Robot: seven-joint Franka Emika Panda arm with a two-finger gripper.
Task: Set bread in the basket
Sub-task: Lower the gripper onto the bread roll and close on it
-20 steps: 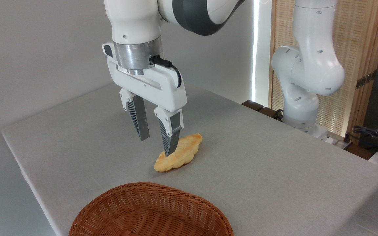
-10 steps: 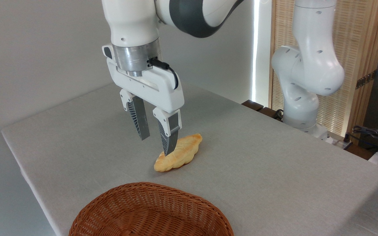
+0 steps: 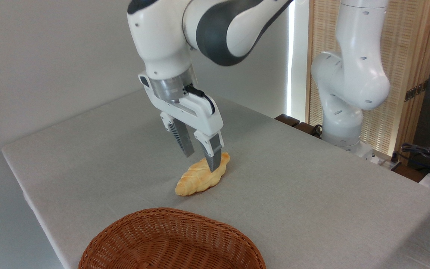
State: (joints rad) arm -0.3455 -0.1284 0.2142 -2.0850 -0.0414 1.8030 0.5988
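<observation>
White arm [image 3: 162, 33], ribbed grey fingers [image 3: 183, 140]

On the grey worktop [image 3: 312, 194], the end effector [image 3: 201, 160] hangs tilted with fingers spread over the far end of the golden bread [image 3: 201, 177], well apart from the wicker basket [image 3: 170, 241] at the near edge.

No legible text, labels, brands, nos. or signs anywhere in view. Checked arm [image 3: 215, 26], end effector [image 3: 201, 161], counter [image 3: 312, 194], basket [image 3: 170, 243], bread [image 3: 200, 177]: all unmarked.
</observation>
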